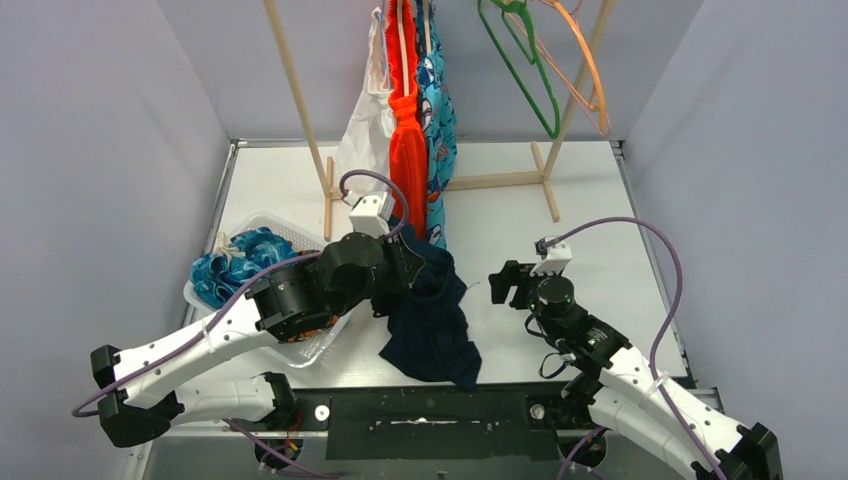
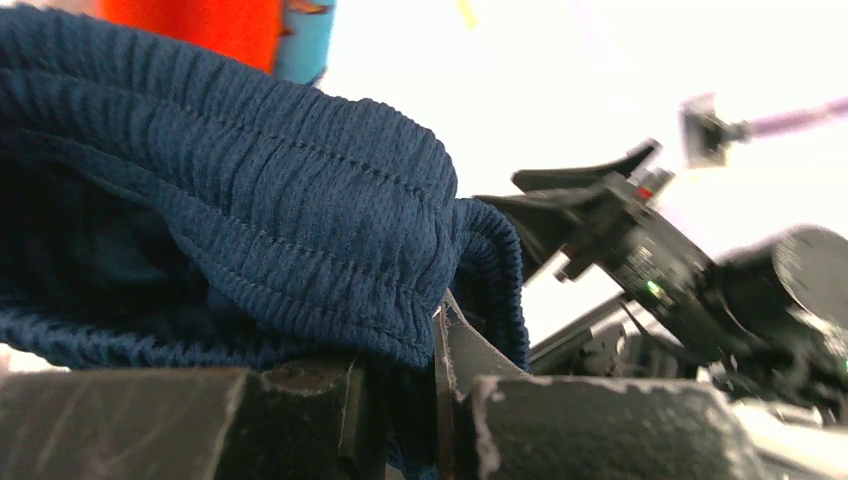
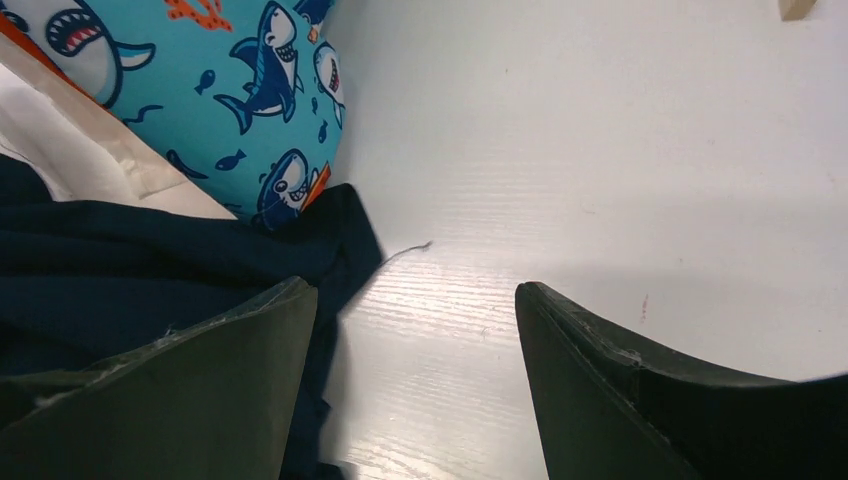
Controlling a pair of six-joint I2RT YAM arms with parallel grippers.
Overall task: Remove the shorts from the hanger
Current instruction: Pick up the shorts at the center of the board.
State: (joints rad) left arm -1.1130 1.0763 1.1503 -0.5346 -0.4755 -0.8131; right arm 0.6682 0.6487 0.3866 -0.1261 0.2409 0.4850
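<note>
My left gripper (image 1: 405,262) (image 2: 400,360) is shut on the ribbed waistband of the plain navy shorts (image 1: 432,330) (image 2: 230,200). These hang from it and drape onto the table (image 1: 600,200) between the arms. Bright orange shorts (image 1: 406,150) and teal shark-print shorts (image 1: 438,130) (image 3: 230,100) hang from the rack at the back. Blue patterned shorts (image 1: 235,262) lie in the basket. My right gripper (image 1: 505,283) (image 3: 412,300) stands open just right of the navy shorts (image 3: 150,260), low over the white table (image 3: 600,150), with nothing between its fingers.
A white basket (image 1: 310,345) sits at the left under my left arm. The wooden rack (image 1: 545,175) spans the back, with an empty green hanger (image 1: 520,60) and an empty orange hanger (image 1: 588,60) on its right end. A white garment (image 1: 365,130) hangs beside the orange shorts.
</note>
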